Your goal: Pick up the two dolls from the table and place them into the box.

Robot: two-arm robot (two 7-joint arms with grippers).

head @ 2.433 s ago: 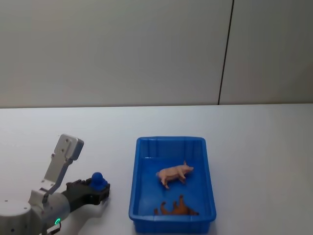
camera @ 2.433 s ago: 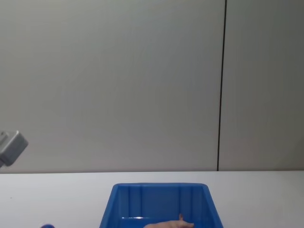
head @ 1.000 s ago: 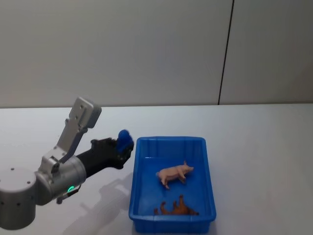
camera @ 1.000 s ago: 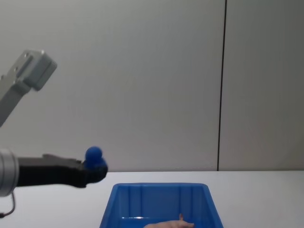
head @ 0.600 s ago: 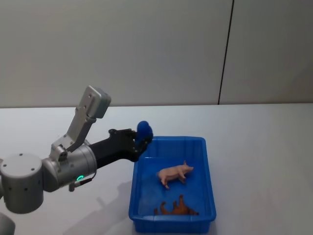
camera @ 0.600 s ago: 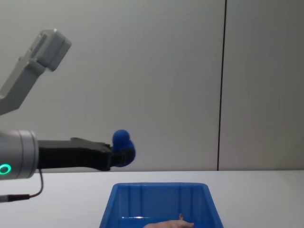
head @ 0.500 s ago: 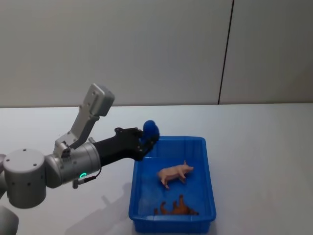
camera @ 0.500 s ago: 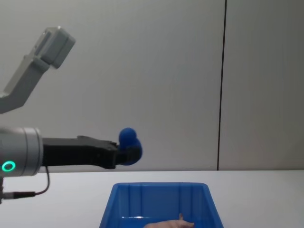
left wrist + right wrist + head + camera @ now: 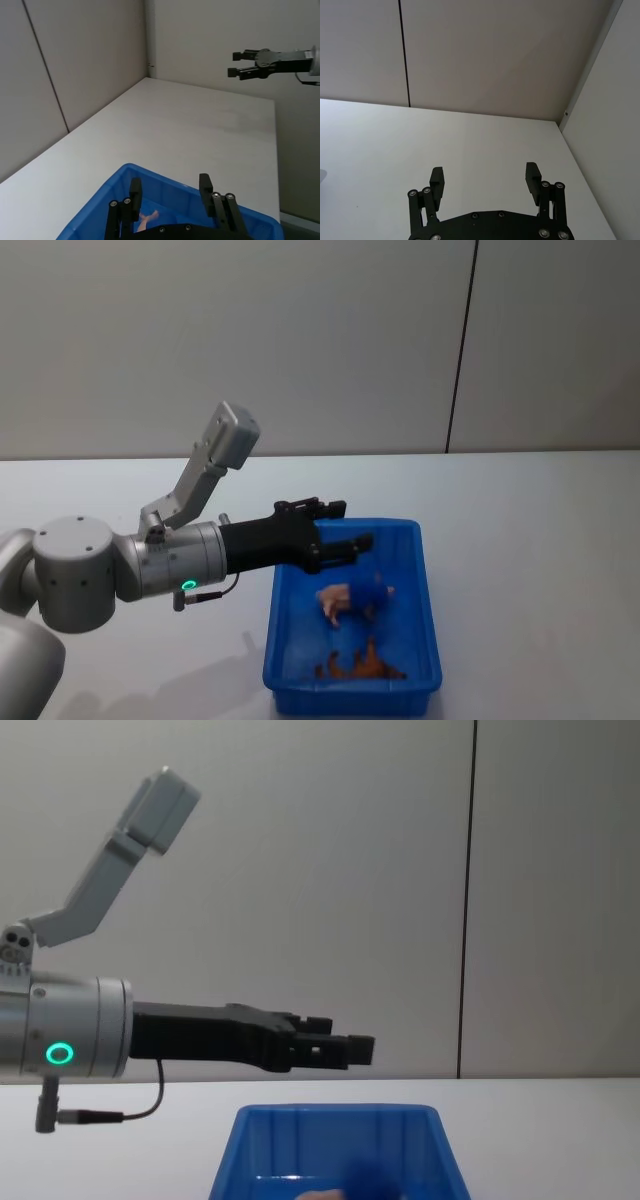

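While open over box | left tool | pink doll below

Plain grey panelled wall with a dark vertical seam, evenly lit.

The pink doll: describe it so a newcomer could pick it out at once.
On the white table sits a blue box. Inside, near its middle, lies the pink doll, smooth and pale, unlike the shaggy brown doll by the box's near wall.
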